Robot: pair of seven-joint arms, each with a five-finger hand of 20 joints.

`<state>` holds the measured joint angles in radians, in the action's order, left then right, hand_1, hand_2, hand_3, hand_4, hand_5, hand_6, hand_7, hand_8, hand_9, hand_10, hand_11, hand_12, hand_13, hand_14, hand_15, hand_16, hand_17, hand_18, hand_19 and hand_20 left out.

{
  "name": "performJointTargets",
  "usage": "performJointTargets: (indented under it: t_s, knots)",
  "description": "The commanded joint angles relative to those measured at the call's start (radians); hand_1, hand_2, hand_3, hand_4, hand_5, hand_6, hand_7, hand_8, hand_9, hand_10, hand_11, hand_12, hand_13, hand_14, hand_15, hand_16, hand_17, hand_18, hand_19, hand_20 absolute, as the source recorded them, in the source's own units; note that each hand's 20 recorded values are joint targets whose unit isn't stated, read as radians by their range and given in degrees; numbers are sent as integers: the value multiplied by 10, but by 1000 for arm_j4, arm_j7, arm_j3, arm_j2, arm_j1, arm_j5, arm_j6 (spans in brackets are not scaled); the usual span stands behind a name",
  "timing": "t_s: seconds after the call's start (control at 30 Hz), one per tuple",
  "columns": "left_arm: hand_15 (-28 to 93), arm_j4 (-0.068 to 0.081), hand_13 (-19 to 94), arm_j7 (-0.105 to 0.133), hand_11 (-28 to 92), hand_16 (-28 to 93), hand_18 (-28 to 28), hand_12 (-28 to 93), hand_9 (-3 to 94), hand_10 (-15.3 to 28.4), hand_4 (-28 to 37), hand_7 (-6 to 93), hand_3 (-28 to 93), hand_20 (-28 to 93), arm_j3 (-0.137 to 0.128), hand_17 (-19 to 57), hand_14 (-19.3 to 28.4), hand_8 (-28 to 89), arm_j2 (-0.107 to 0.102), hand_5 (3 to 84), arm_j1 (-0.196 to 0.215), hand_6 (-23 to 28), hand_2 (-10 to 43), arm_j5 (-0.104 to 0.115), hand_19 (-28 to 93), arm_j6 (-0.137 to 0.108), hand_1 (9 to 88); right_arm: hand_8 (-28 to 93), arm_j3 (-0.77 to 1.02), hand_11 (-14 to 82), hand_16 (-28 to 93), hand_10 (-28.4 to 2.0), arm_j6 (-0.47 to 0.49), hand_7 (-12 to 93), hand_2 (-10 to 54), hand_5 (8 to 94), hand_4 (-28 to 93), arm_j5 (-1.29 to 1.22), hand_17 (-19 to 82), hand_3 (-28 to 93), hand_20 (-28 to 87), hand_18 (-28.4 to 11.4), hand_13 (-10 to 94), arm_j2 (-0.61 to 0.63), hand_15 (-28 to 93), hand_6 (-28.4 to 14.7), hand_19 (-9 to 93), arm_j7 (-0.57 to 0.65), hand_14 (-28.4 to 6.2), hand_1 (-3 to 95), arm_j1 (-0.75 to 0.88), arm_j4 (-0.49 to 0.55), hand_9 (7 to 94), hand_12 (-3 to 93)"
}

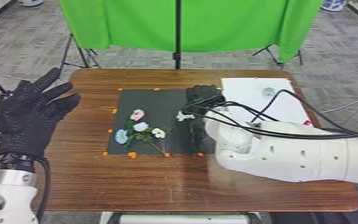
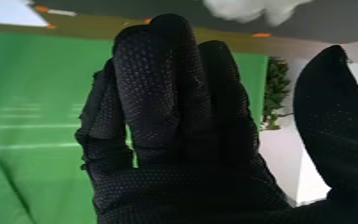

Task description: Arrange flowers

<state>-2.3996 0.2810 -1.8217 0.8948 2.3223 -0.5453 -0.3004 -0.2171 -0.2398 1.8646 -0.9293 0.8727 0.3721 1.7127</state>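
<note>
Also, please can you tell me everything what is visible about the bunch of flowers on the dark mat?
The bunch of flowers lies flat on the left part of the dark mat. It has a pink bloom farthest from the robot, a light blue one at the left, and two whitish ones between and to the right. Green leaves and thin stems run toward the near edge. Neither robot hand touches it. Whether the stems are joined, or the petals fabric, I cannot tell.
</note>
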Motion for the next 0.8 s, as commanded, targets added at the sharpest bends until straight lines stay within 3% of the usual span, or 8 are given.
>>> performJointTargets:
  t_s: [0.03, 0.17, 0.27, 0.37, 0.43, 0.53, 0.63, 0.8]
  knots:
    - [623, 3, 256, 1, 281, -130, 271, 114, 301, 203, -283, 124, 749, 176, 9, -55, 284, -82, -2, 354, 7, 98, 110, 2, 666, -7, 178, -119, -3, 234, 162, -157, -87, 148, -17, 618, -226, 41, 258, 822, 337, -270, 673, 70, 673, -30, 840, 23, -125, 223, -70, 13, 733, 159]
    - [623, 2, 255, -4, 281, -130, 271, 114, 301, 203, -283, 124, 748, 176, 10, -56, 284, -82, -6, 354, -1, 99, 110, -2, 666, -6, 178, -119, -25, 222, 161, -163, -72, 142, -8, 599, -223, 9, 260, 821, 332, -267, 666, 133, 668, -32, 840, 10, -128, 218, -118, -13, 707, 155]
    - [623, -8, 255, 7, 282, -130, 271, 114, 301, 203, -283, 123, 748, 176, -2, -56, 284, -82, -9, 354, 18, 99, 110, -5, 666, -7, 179, -122, -7, 161, 133, -171, -19, 136, -10, 532, -224, -37, 238, 834, 308, -252, 619, 166, 607, -25, 819, -14, -142, 220, -122, -58, 608, 137]
    - [623, -1, 255, -2, 283, -130, 271, 114, 301, 203, -283, 124, 748, 176, 8, -56, 284, -82, -17, 354, -8, 99, 110, -4, 666, -5, 179, -119, 22, 119, 114, -179, 63, 130, -14, 479, -231, -84, 232, 846, 284, -245, 570, 202, 578, -25, 811, -24, -152, 219, -108, -110, 516, 131]
    - [623, -2, 255, 20, 283, -130, 271, 114, 302, 203, -283, 124, 748, 176, 13, -56, 284, -82, -41, 354, -2, 99, 110, 12, 666, -14, 179, -118, 81, 100, 108, -180, 128, 126, -16, 443, -234, -123, 231, 852, 270, -241, 548, 221, 574, -30, 811, -38, -155, 217, -69, -143, 465, 131]
    - [623, 0, 255, 9, 283, -130, 271, 114, 301, 203, -283, 124, 749, 176, 18, -55, 284, -82, -39, 355, -5, 99, 109, 10, 666, -11, 181, -117, 110, 78, 104, -179, 175, 127, -17, 404, -240, -154, 233, 855, 254, -240, 531, 247, 572, -29, 814, -75, -158, 216, -53, -181, 414, 131]
    - [623, 3, 255, 14, 283, -130, 271, 113, 301, 204, -283, 124, 747, 175, 18, -55, 284, -82, -44, 355, -6, 99, 110, 15, 666, -9, 183, -118, 38, 64, 100, -176, 209, 129, -15, 365, -244, -160, 241, 857, 238, -236, 527, 270, 573, -20, 819, -91, -156, 209, -101, -211, 377, 131]
    - [623, 0, 255, 18, 283, -131, 271, 113, 302, 204, -283, 125, 748, 175, 12, -56, 284, -82, -37, 356, -2, 100, 110, 13, 667, -9, 185, -120, 139, 45, 99, -174, 321, 129, -15, 335, -250, -186, 244, 860, 220, -233, 525, 299, 582, -15, 830, -108, -152, 200, -27, -253, 348, 133]
